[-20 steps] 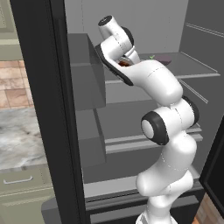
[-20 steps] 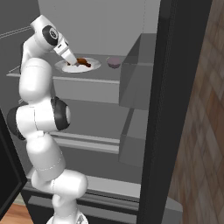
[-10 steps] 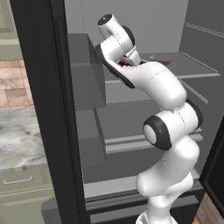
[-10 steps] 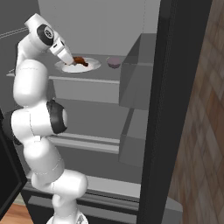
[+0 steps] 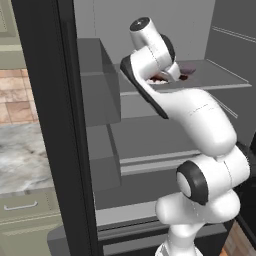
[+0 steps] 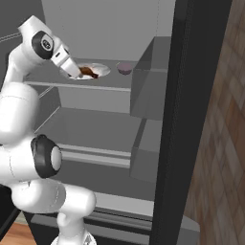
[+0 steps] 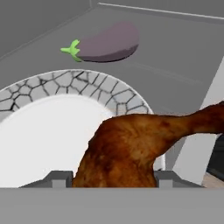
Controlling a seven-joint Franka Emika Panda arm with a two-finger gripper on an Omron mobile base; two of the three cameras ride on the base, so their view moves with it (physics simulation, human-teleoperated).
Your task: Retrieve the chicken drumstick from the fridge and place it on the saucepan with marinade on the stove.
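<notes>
Two dark finger tips (image 7: 60, 177) flank the drumstick (image 7: 131, 148) in the hand view, cut off by the frame bottom, so the points of contact cannot be made out; the jaws stand fairly wide apart with the meat between them. The drumstick is held over a white plate (image 7: 52, 127) with a crackled rim, on the fridge (image 6: 100, 119) upper shelf (image 6: 72, 83). An eggplant (image 7: 105, 43) lies apart behind the plate. From the left base view the arm hides most of the plate. No writing is legible.
</notes>
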